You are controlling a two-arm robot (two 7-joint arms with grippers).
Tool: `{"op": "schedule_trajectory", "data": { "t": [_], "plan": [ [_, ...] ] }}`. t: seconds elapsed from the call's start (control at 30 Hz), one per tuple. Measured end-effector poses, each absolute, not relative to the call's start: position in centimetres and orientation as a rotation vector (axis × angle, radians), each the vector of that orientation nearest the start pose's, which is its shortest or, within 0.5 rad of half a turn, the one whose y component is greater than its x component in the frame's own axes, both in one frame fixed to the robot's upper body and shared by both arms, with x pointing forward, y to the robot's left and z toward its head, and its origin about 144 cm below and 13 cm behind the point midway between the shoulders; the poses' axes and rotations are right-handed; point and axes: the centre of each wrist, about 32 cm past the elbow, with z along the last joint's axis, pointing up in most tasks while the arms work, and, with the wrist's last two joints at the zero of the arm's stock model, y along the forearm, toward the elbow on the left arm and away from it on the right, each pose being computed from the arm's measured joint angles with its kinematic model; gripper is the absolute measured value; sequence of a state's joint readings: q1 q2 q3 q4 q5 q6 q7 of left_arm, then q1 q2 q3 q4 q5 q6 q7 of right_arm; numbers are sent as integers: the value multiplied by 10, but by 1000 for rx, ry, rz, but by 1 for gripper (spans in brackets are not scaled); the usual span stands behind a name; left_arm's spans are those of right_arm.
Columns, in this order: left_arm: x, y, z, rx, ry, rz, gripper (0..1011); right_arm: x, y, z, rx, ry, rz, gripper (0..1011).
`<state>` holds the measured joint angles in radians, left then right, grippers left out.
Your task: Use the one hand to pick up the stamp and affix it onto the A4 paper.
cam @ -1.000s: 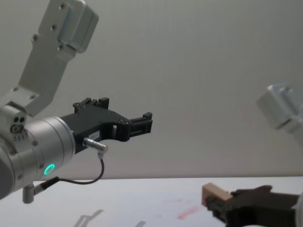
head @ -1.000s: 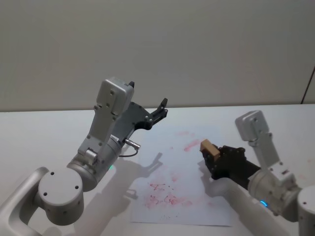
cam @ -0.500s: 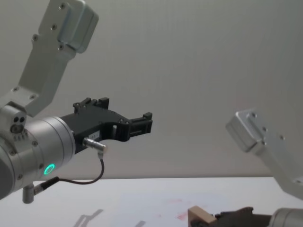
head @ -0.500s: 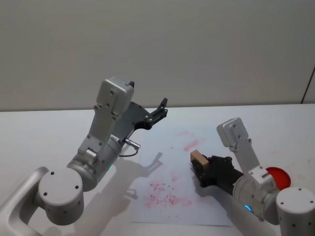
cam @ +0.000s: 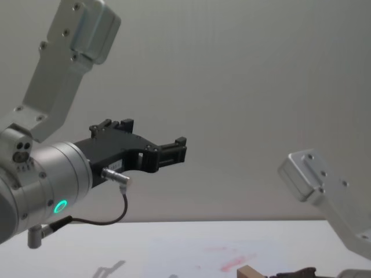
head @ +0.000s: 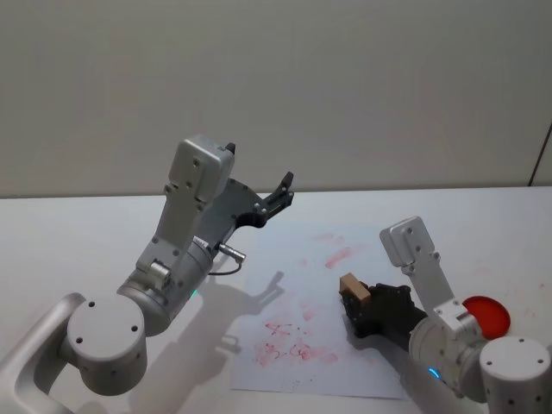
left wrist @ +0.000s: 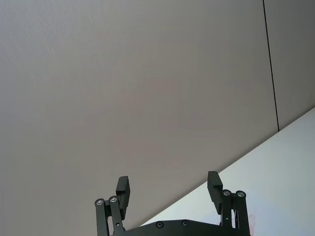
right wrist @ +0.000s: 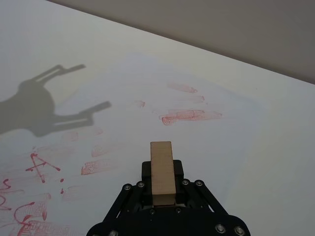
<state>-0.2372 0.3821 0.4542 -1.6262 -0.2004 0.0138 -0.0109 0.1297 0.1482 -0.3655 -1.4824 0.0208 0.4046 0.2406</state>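
Note:
The tan wooden stamp (head: 354, 287) sits between the fingers of my right gripper (head: 358, 297), which is shut on it low over the right half of the A4 paper (head: 293, 302). In the right wrist view the stamp (right wrist: 162, 170) points forward over the paper (right wrist: 147, 98), short of a red smudge (right wrist: 189, 115); I cannot tell whether it touches the sheet. The stamp's top (cam: 248, 272) peeks in at the chest view's bottom edge. My left gripper (head: 282, 191) hangs open high above the sheet's far left corner, its fingers (left wrist: 123, 187) spread wide.
A red round ink pad (head: 487, 315) lies on the white table right of the paper. The left arm's shadow (right wrist: 44, 101) falls across the sheet's left part. Red stamp marks and scribbles (head: 289, 345) cover the sheet's near part.
My right gripper has carried the stamp down over the paper. The left arm has not moved.

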Motion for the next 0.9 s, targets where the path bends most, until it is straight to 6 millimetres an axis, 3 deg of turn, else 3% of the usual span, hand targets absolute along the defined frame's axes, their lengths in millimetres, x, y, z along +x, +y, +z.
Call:
{"op": "schedule_trajectory", "data": {
  "t": [0.57, 0.9],
  "plan": [
    [492, 198, 1204, 61, -268, 1124, 1001, 480, -154, 1139, -374, 191, -1019, 218],
    [492, 198, 1204, 61, -268, 1124, 1001, 483, -152, 1174, -203, 199, -1062, 217]
  ]
}}
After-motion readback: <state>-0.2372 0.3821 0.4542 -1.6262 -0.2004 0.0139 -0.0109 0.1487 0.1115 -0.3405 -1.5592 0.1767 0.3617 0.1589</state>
